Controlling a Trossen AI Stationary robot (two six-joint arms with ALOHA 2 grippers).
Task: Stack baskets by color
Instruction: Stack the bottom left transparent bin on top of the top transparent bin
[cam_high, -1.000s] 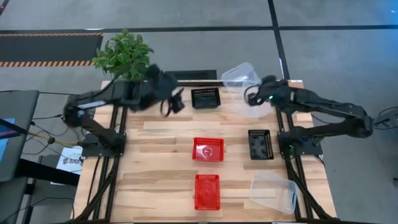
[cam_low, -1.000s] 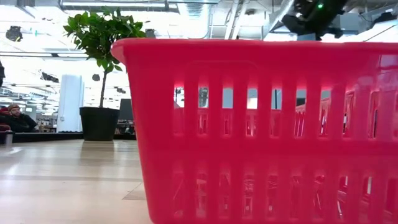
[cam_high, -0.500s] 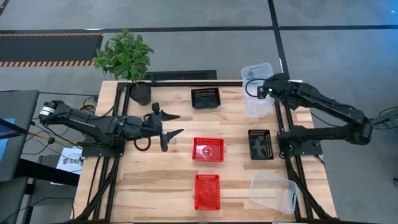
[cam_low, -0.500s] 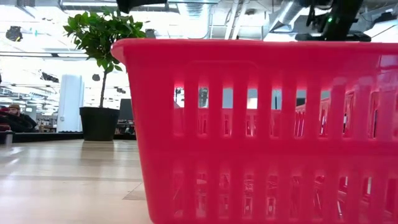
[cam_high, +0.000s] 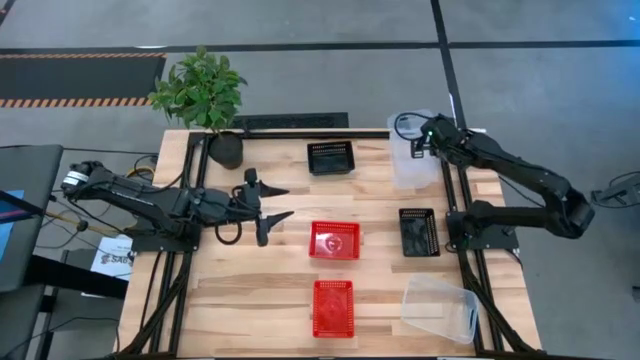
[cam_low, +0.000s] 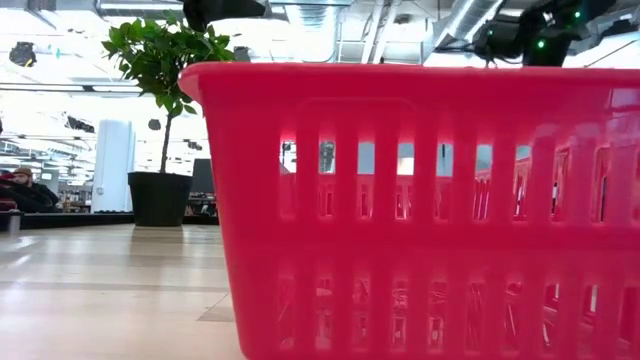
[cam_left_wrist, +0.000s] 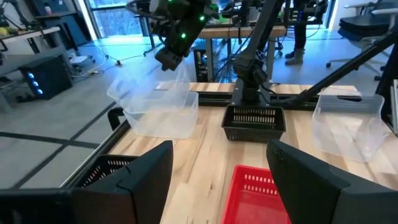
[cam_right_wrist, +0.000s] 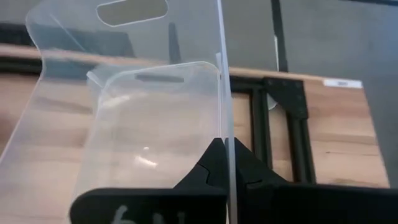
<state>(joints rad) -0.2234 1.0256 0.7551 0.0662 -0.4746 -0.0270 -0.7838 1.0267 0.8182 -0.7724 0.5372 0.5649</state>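
My right gripper (cam_high: 418, 140) is at the table's far right, shut on a clear bin (cam_high: 412, 122) that hangs tilted over a second clear bin (cam_high: 408, 170) standing on the table. The left wrist view shows both, the held bin (cam_left_wrist: 142, 84) above the standing one (cam_left_wrist: 163, 117). My left gripper (cam_high: 290, 200) hangs open at the table's middle left, pointing right, with nothing between its fingers. Two red baskets (cam_high: 334, 240) (cam_high: 332, 307), two black baskets (cam_high: 331, 157) (cam_high: 419, 231) and a third clear bin (cam_high: 440, 308) rest on their bottoms on the table. My right gripper pinches one thin side wall of the clear bin (cam_right_wrist: 222, 124) at its rim, one finger inside the bin and one outside. The fingers slant down at it. The bin is lifted and tilted, above the standing clear bin (cam_right_wrist: 155, 124).
A potted plant (cam_high: 205, 90) stands at the far left corner, its black pot (cam_high: 225, 150) on the table. The near red basket (cam_low: 420, 200) fills the low view. There is bare wood on the table's near left. A person sits far off in the room (cam_low: 25, 190).
My left gripper has dropped from the far edge near the plant toward the table's middle left and tipped up from pointing down to nearly level, staying open. My right gripper has carried the clear bin toward the far right corner, over the standing clear bin.
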